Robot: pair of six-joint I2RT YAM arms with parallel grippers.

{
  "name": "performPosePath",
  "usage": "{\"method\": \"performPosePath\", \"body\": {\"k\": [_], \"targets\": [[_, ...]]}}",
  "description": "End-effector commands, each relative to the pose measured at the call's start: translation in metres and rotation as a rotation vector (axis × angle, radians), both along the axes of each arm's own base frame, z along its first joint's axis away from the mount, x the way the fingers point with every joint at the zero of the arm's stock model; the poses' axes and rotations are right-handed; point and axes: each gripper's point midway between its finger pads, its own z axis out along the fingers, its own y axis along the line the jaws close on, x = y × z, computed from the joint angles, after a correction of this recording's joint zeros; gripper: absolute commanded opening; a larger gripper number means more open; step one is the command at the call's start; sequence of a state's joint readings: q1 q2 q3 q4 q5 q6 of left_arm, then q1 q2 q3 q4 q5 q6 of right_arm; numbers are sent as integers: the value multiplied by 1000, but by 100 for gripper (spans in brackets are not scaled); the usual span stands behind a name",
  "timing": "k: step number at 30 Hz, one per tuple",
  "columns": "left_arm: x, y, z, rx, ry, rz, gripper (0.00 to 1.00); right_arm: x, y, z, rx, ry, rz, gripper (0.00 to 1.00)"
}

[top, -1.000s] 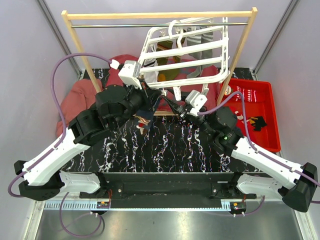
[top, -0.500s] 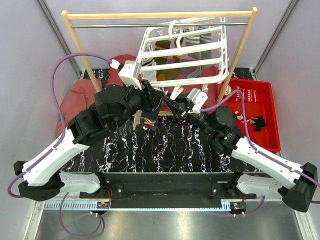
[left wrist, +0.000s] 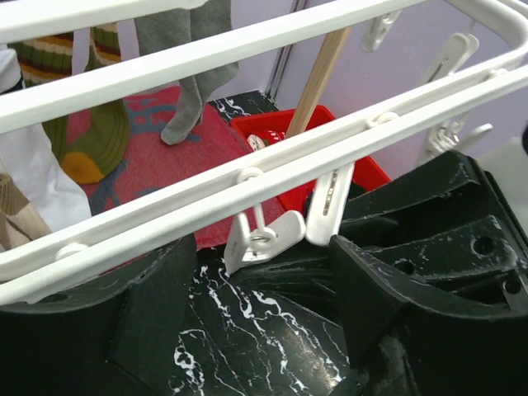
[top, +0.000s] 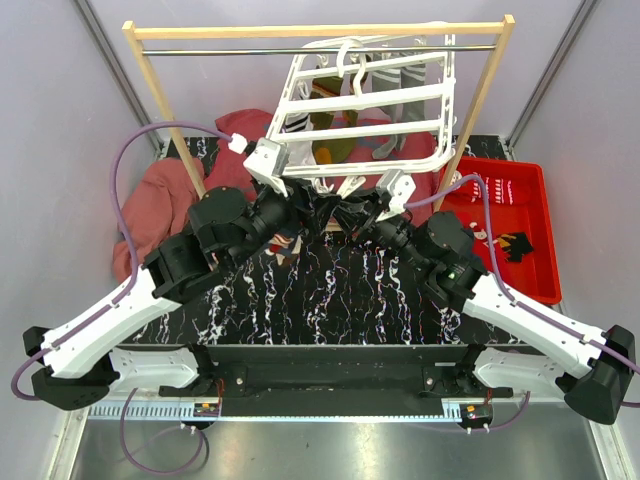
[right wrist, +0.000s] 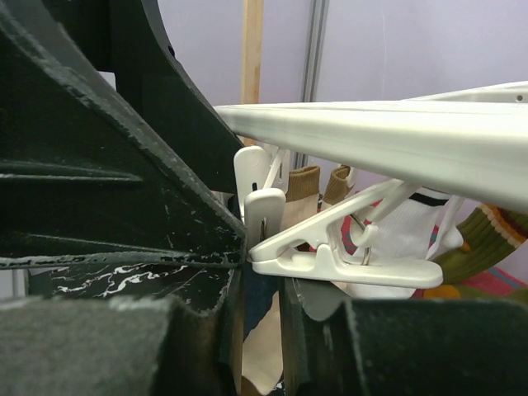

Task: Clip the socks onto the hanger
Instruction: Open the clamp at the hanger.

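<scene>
The white hanger (top: pixel 372 108) hangs tilted from the wooden rail, and its front bar (left wrist: pixel 272 157) runs just above both grippers. My left gripper (top: pixel 300 208) (left wrist: pixel 264 280) is open with nothing in it; a white clip (left wrist: pixel 266 239) dangles between its fingertips. My right gripper (top: pixel 336 213) (right wrist: pixel 260 285) holds no sock; a navy and beige one hangs beyond its fingers. A white clip (right wrist: pixel 346 264) lies sideways right above its fingertips. Other socks hang from the hanger: a grey one (left wrist: pixel 194 91), an olive striped one (left wrist: pixel 91 124) and a white one (right wrist: pixel 408 223).
The wooden rail frame (top: pixel 320 30) stands across the back. Red cloths (top: pixel 160 195) lie behind the left arm on the black marble table (top: pixel 320 290). A red bin (top: pixel 515 200) with small items sits at the right. The two wrists nearly touch under the hanger.
My left gripper has opened, let go of the sock and moved slightly to the front and right, at the hanger's front bar. My right gripper has moved left toward the clips.
</scene>
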State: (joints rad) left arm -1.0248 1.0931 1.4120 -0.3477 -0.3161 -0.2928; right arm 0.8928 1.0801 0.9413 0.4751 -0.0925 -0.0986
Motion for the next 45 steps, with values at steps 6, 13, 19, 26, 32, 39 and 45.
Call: {"method": "performPosePath", "body": {"k": [6, 13, 19, 26, 32, 39, 45], "targets": [[2, -5, 28, 62, -224, 12, 71, -8, -5, 24, 59, 27, 22, 0], [12, -6, 25, 122, -255, 97, 55, -7, -4, 19, 50, 35, 22, 0], [22, 4, 27, 121, -238, 188, 40, -5, -3, 16, 43, 41, 19, 0], [25, 8, 29, 97, -227, 231, 20, -2, -1, 7, 27, 65, 8, 0], [24, 4, 30, 41, -193, 219, 3, 6, -8, -22, 14, 164, -44, 15], [25, 1, 18, 35, -149, 227, 3, 14, -33, -73, -12, 377, -181, 39], [26, -4, 12, 6, -121, 225, 3, 5, -69, -137, -78, 627, -327, 52]]}}
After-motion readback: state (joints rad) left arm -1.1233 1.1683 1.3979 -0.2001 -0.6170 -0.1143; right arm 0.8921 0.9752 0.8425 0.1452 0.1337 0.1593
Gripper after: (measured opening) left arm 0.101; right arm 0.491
